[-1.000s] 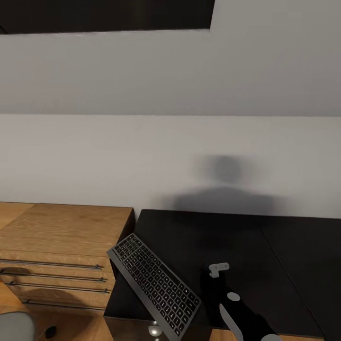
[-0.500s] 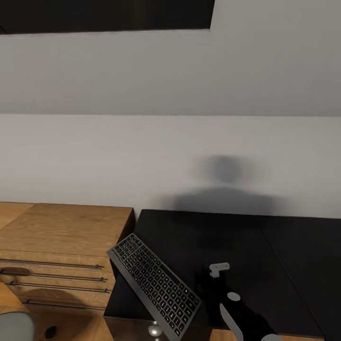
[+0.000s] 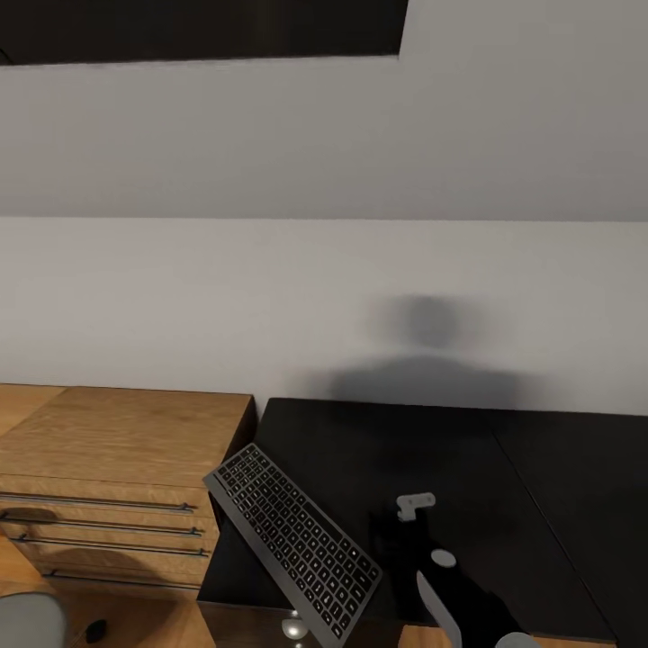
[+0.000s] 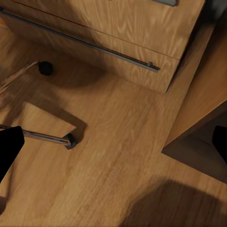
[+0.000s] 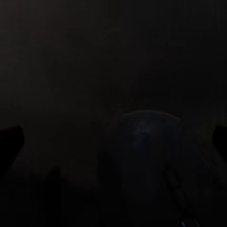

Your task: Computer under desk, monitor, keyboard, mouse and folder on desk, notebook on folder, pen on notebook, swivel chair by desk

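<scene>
The keyboard point(image 3: 292, 552) lay slantwise on the black worktop point(image 3: 504, 468), one end overhanging its near-left edge beside the wooden chest point(image 3: 117, 477) (drawers shut, no lettering legible). The right gripper point(image 3: 396, 531) hung over the worktop; its fingers' state I could not tell. The left gripper's fingers point(image 4: 9, 146) stood apart above the floor point(image 4: 113, 161).

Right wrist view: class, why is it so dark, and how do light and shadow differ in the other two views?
Right wrist view: nearly black, facing the glossy black desk, with only a faint rounded shape that may be the mouse. Head view: evenly lit and sharp, with a soft blurred shadow on the grey wall. Left wrist view: warm light on the wood floor, with soft dark shadows.
</scene>
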